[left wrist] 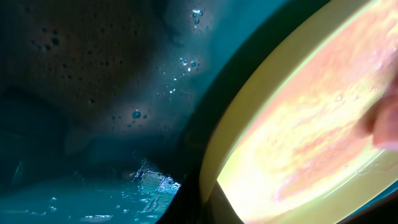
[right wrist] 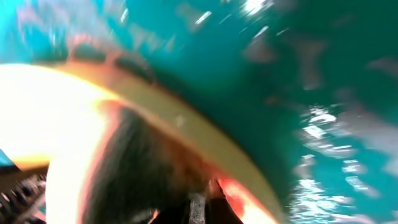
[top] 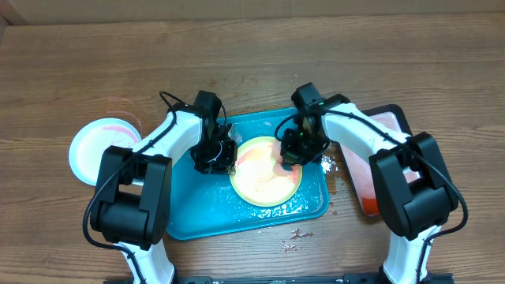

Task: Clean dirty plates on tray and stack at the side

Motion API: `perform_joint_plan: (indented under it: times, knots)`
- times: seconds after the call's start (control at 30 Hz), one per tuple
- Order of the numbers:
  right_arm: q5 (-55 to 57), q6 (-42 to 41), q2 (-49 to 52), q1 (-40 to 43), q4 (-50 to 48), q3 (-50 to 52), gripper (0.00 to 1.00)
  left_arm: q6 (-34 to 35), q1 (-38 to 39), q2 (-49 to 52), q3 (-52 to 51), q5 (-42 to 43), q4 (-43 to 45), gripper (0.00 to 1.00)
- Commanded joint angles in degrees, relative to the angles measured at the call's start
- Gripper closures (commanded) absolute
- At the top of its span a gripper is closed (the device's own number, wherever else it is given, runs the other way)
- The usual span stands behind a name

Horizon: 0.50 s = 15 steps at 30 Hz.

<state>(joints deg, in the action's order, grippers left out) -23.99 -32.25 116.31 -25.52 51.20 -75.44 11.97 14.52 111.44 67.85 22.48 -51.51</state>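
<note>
Turquoise tray (top: 189, 222) sits mid-table, long axis left-right across the overhead view, slightly skewed. Yellow-green plate (top: 264, 185) lies face up in the tray's right half; it is round with no long axis, and orange-red smear covers most of its face. Left gripper (top: 225, 159) is at the plate's left rim, jaws closed; can't tell if it pinches the rim. Right gripper (top: 288, 158) is on the plate's upper right, jaws closed, contents unclear.

Only the overhead shows a pale plate (top: 95, 150) with a pink smear on the tabletop (top: 252, 71), left of the tray. It also shows a black-rimmed tray (top: 388, 120) on the right under the right arm, and red specks (top: 296, 235) just in front of the tray.

Left wrist alone shows bubbles (left wrist: 135, 114) on the wet tray floor; both wrists show the plate's raised rim close up. Right wrist is blurred: rim arc, smear and a dark mass, unidentifiable.
</note>
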Motion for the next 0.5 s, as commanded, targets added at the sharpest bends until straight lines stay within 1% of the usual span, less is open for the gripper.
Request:
perform_joint_plan:
  times: [0.0,0.2,0.37,0.47]
  knots:
    - [0.33,4.57,3.17,-4.66,0.63,2.56,0.96,1.36,-0.26,1.68,-1.01,-1.84,0.31,0.95]
    - [3.08,5.29,1.86,-5.92,-0.63,2.16,0.96,1.36,-0.26,1.68,-1.03,-1.86,0.68,0.95]
    - [11.02,5.31,-2.40,-5.92,0.20,-0.46,0.96,1.33,-0.26,1.68,-1.01,-1.86,0.98,0.96]
    - [16.46,5.27,-5.95,-5.92,2.43,-2.67,0.96,1.33,-0.26,1.68,-1.01,-1.86,1.22,0.96]
